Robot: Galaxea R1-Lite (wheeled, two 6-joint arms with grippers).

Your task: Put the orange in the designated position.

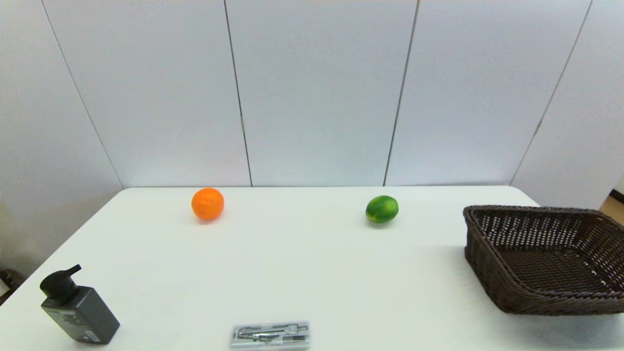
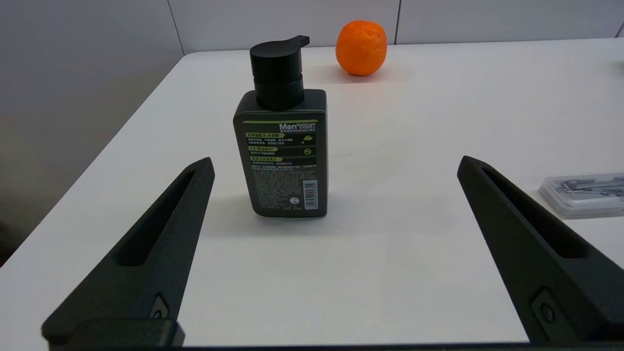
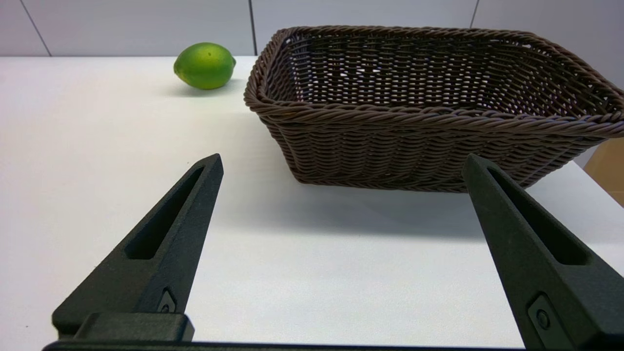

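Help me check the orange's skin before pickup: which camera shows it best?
The left wrist view: the orange looks largest there, dimples visible, beyond the pump bottle. The head view shows it whole but smaller. The right wrist view misses it.

wall [image 1: 317, 92]: pale grey panels, dark seams | table [image 1: 312, 273]: white | light: even

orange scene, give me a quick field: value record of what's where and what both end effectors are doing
orange: far left of table, untouched
green fruit: far side, right of centre
basket: right edge, nothing visible inside
pump bottle: near left, upright
clear case: near edge, centre
left end effector: open, facing the bottle, holding nothing
right end effector: open, facing the basket, holding nothing
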